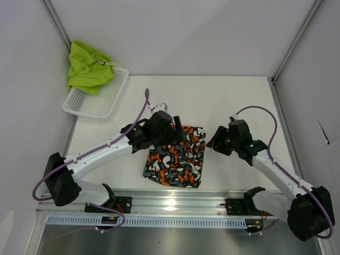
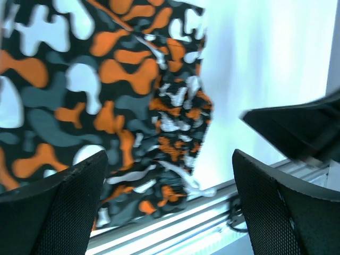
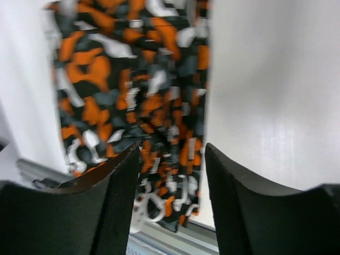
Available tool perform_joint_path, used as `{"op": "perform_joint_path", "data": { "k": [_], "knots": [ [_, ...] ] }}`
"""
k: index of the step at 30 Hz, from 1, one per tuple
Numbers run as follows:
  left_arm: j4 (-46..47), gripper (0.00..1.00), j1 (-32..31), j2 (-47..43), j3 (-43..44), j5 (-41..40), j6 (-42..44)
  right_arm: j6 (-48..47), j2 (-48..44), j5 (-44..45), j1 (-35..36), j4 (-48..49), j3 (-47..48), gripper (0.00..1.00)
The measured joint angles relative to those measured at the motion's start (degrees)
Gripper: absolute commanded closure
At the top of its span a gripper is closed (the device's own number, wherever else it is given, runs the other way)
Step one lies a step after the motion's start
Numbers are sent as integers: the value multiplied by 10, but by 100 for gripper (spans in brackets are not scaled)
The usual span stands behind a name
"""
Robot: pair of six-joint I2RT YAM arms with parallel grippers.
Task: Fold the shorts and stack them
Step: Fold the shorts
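Folded camo shorts (image 1: 175,158) at tabletop (image 1: 239,98) near edge; left gripper (image 2: 169,158) above, fingers wide apart; right gripper (image 3: 172,151) beside, fingers apart.

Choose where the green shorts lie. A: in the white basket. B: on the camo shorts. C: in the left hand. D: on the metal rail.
A: the green shorts lie bunched in the basket at the far left, well apart from the camo shorts.

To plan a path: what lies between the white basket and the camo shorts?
Top view: bare table, then the left gripper and purple cable at the shorts' edge.
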Motion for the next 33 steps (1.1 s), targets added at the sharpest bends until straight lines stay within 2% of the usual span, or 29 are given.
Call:
{"op": "perform_joint_path", "data": {
  "k": [4,8,12,16,23,27,30,31,33],
  "knots": [
    [19,1,65,-17,-45,46,48,3,-25,-43,21,24,0,31],
    [20,1,88,-2,-54,57,83,3,28,-50,56,26,11,23],
    [28,3,87,1,-59,61,101,3,104,-16,94,3,56,23],
    [44,5,87,0,-81,60,110,3,179,37,129,-15,122,27],
    [60,8,78,-22,-157,55,112,3,271,99,159,-27,178,30],
    [60,9,60,-40,-165,43,113,5,324,121,160,-29,185,42],
    [67,10,42,-43,-165,36,118,7,342,133,162,-30,186,60],
    [69,11,34,-42,-165,35,122,5,345,134,163,-29,186,73],
    [73,12,16,-40,-165,29,127,3,345,135,163,-26,186,83]
  ]
}}
